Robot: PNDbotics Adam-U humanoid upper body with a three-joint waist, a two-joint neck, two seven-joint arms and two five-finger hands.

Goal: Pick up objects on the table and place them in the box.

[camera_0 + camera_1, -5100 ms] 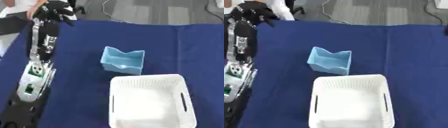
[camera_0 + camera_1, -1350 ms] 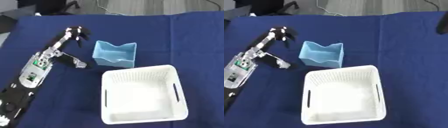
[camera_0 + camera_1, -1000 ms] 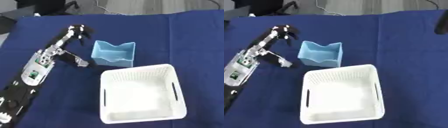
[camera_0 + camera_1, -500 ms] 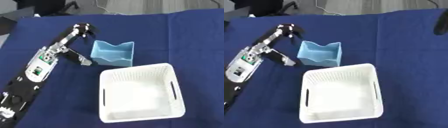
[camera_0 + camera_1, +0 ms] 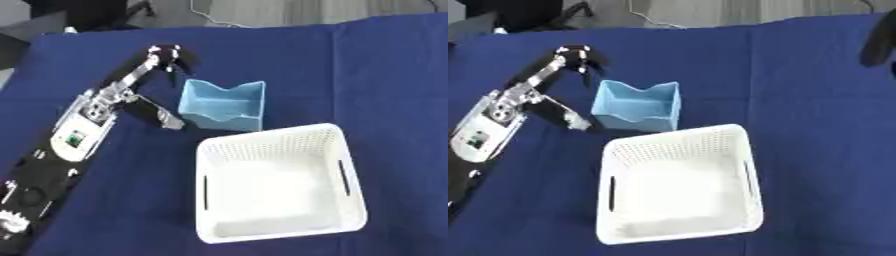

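Inside, the white basket (image 5: 354,172) and blue box (image 5: 222,105) look bare; left hand (image 5: 166,55) fingers unclear.

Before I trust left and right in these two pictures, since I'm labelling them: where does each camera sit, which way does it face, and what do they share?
Left eye view: in the robot's head, facing down at the blue table; the left arm enters from the lower left, left hand beside the light blue box.
Right eye view: same head, same downward look; a dark shape at the right edge, unclear.
Shared: the left hand, the box, the white basket.
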